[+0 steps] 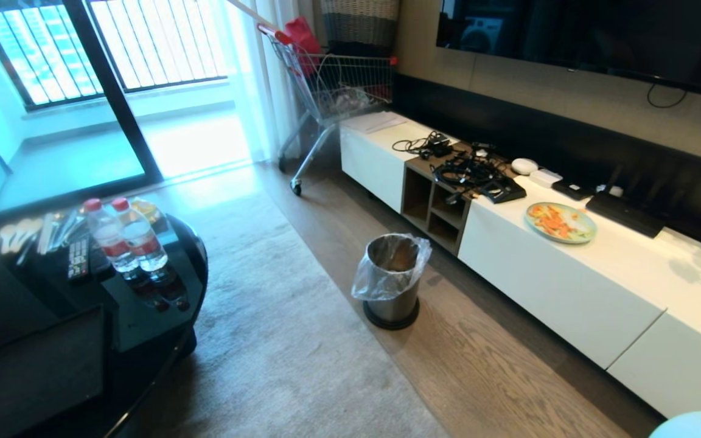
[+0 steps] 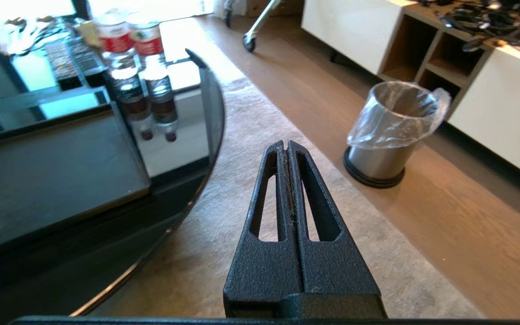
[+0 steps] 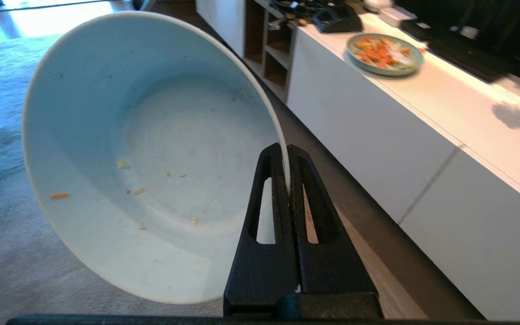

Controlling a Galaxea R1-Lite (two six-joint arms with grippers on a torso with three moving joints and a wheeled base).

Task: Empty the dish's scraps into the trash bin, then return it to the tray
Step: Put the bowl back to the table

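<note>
From the head view, I see the shiny steel trash bin (image 1: 392, 280) with its bag liner on open floor, well apart from the glossy table.

Left wrist: the left gripper (image 2: 286, 146) is pinched together on nothing, and the matte black rectangular tray (image 2: 52, 176) lies bare.

Right wrist: the right gripper (image 3: 285, 151) pinches the rim of the deep white bowl (image 3: 151, 153), which I judge stiff, slick and breakable. Only crumbs remain, perhaps stuck.

Whites, blacks and a few orange flecks

The dish (image 3: 151, 153) is pale white with tiny orange and yellow crumbs (image 3: 59, 196) inside; the right gripper (image 3: 285, 155) pinching its rim is textured black, like the left gripper (image 2: 286, 149). The trash bin (image 1: 393, 277) at centre frame is shiny steel with a black base and clear liner. The tray (image 2: 48, 171) is matte black on a glossy black tabletop (image 1: 195, 255). The plate (image 1: 561, 223) at right is pale green with orange food, on a white cabinet (image 1: 557, 286). Two bottles (image 1: 126, 234) at left carry red caps and labels. The carpet (image 1: 277, 340) is grey.
</note>
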